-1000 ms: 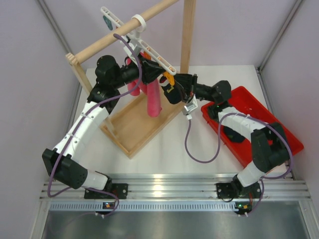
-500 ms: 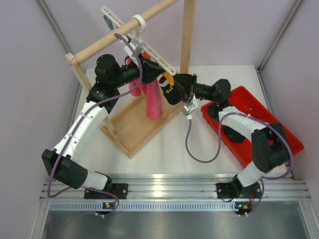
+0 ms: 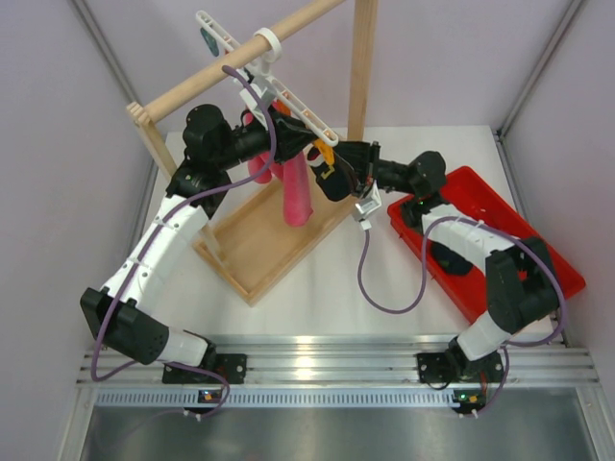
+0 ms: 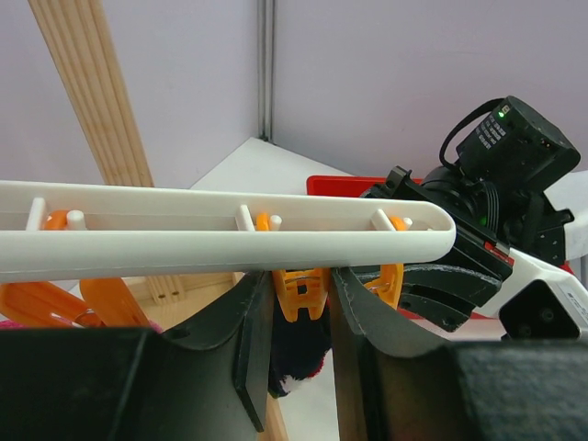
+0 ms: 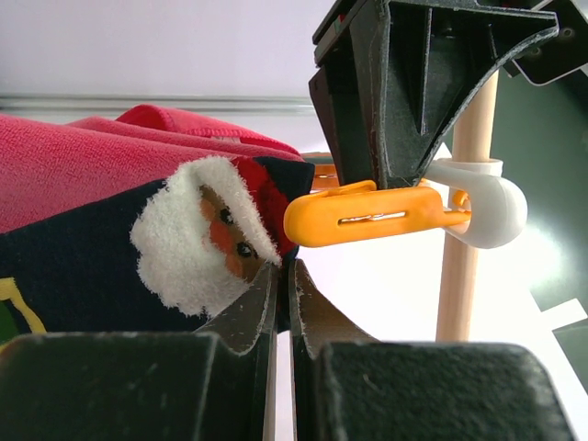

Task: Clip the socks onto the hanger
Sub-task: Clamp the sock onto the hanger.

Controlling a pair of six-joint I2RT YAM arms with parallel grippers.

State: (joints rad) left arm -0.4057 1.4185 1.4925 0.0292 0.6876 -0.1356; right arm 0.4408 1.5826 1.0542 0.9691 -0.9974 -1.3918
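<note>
Just below the hanger's [image 4: 184, 243] free end, the right gripper [image 5: 283, 303] is clamped on the edge of a sock [image 5: 92, 266], whose tip sits right beside an orange clip [image 4: 301, 292]. The left gripper [image 4: 301, 314] pinches that clip under the hanger. In my judgement the way to do it is to squeeze the clip wide, feed the fabric deep into its mouth, then release the clip first and the sock after.

There are two socks: this one, and a spare sock [image 3: 452, 259] in the tray [image 3: 538, 240], well right of the hanger. Two pink cloths [image 3: 296, 192] and four orange clips show.

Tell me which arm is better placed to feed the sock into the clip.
Right: the right gripper is shut on the Santa sock beside the orange clip, which the left gripper holds.
</note>
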